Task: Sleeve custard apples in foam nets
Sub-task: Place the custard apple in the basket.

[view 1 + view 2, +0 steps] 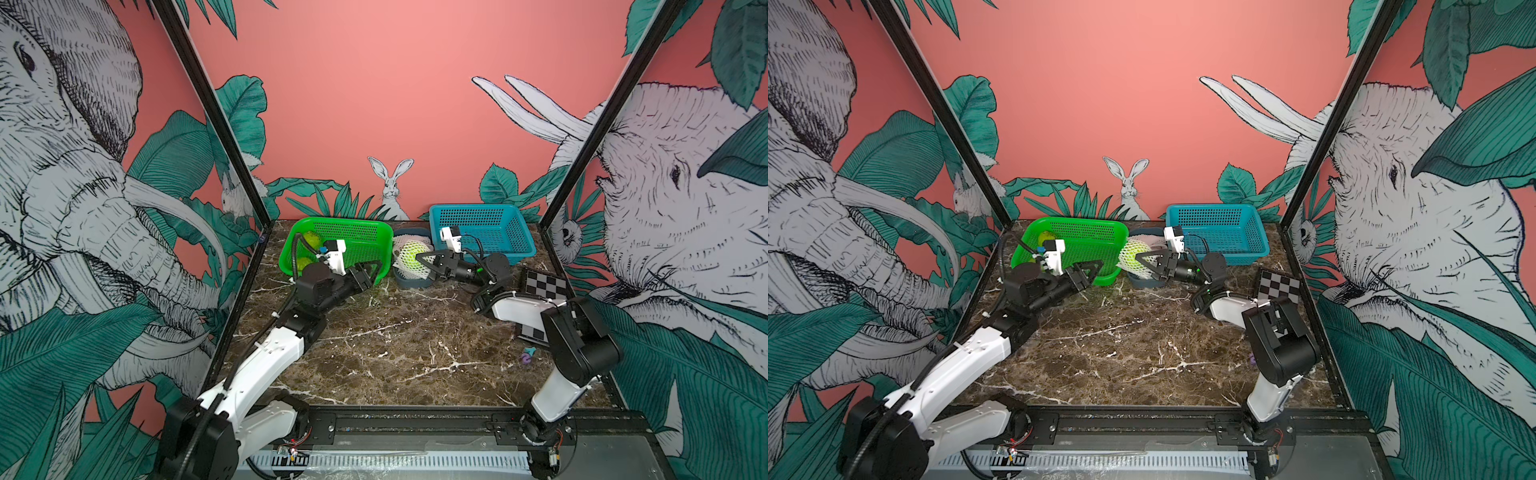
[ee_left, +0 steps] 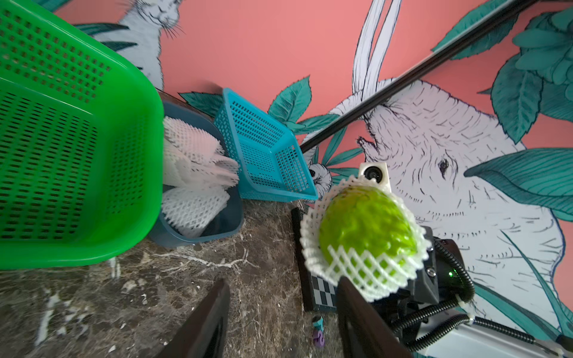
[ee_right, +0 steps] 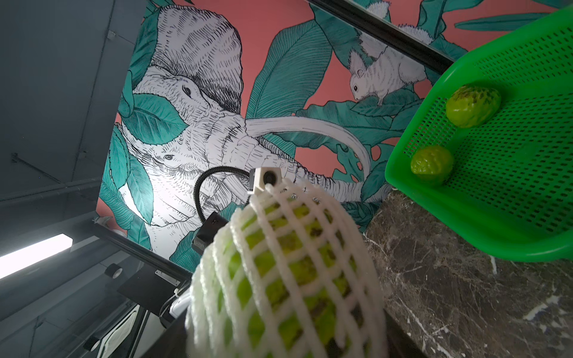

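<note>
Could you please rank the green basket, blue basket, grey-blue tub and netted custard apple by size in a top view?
Largest: green basket, blue basket, too alike to rank
grey-blue tub, narrowly
netted custard apple

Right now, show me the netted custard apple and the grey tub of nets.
Bumpy lime-green netted custard apple [image 2: 366, 223]: left wrist view, bare skin.
Grey-blue plastic tub [image 2: 222, 222]: left wrist view, bare inner wall.

Green basket beside grey-blue tub; blue basket adjacent; checkerboard on marble table.
</note>
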Controlling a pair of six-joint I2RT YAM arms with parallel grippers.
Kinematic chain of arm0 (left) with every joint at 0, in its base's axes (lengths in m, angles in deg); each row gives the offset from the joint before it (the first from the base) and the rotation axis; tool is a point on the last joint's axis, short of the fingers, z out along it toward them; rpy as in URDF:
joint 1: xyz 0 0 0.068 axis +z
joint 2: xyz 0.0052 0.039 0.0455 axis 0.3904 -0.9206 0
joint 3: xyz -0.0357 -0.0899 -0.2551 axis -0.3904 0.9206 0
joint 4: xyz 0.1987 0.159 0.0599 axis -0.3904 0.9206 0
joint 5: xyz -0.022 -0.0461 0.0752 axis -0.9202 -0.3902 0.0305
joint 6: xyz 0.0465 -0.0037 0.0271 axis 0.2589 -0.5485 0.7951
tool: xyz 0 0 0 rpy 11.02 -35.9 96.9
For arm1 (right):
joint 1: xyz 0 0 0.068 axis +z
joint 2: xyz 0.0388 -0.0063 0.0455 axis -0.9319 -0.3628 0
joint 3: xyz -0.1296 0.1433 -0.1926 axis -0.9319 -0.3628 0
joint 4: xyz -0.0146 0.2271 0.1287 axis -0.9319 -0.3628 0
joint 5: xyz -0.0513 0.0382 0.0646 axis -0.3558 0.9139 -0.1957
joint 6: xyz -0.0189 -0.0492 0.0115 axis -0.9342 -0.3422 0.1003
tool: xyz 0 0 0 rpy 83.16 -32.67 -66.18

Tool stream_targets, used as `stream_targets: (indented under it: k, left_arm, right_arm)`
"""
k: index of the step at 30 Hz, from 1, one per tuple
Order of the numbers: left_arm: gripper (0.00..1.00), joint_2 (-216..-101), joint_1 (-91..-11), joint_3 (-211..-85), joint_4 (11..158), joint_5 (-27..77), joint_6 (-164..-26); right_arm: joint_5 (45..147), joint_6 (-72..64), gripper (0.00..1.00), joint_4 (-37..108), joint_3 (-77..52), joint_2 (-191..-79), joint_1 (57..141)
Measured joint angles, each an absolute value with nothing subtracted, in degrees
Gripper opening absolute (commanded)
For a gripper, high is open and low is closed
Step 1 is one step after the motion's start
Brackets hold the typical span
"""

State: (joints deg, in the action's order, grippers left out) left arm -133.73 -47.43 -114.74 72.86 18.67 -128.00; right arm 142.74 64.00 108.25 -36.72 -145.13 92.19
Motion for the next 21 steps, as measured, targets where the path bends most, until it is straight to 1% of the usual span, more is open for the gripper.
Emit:
stream_targets:
  k: [5, 11, 16, 21]
  left_arm:
    - [0.58, -130.4, -47.2, -114.3, 77.1, 19.2, -127.3]
    - [0.58, -129.2, -47.2, -113.9, 81.6, 19.0, -126.4]
    - [0.59, -129.2, -47.2, -113.9, 83.2, 18.0, -125.8]
    - [0.59, -129.6, -47.2, -113.9, 83.4, 16.7, -125.9]
  right_arm:
    - [142.0, 59.8, 0.71, 100.3, -30.1, -145.1, 89.5]
    - [137.6, 51.2, 0.71, 85.4, -22.3, -145.2, 83.1]
    - [129.9, 41.9, 0.72, 68.0, -15.3, -146.6, 76.7]
    - [122.5, 35.7, 0.72, 54.9, -8.4, -152.4, 72.3]
